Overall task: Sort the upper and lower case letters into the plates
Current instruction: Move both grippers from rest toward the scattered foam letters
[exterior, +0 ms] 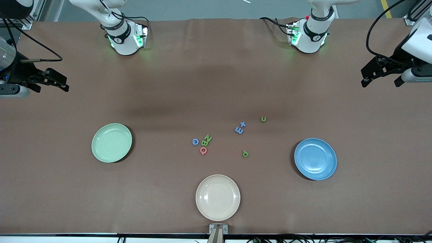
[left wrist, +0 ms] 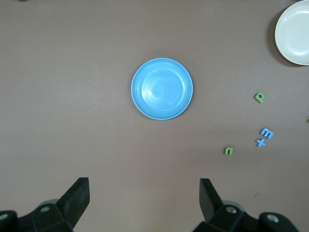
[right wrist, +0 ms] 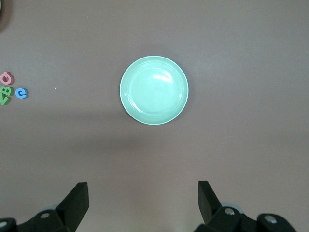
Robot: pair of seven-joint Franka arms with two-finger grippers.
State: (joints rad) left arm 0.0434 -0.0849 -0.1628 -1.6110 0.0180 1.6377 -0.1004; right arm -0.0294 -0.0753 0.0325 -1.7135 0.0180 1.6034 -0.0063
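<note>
You have letters (exterior: 206,140) mid-bench, between mint plate (exterior: 111,142) and blue plate (exterior: 315,158). Left gripper (exterior: 379,72), right gripper (exterior: 50,81) both spread, high at bench ends; neither clearly nearer.

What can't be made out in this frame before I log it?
- Green letters by the pink letter: overlapping, small in the front view, cut off by the right wrist view's edge.
- Cream dish: clipped by the left wrist view's edge.
- Left gripper, right gripper: arms run past the front view's edges.
</note>
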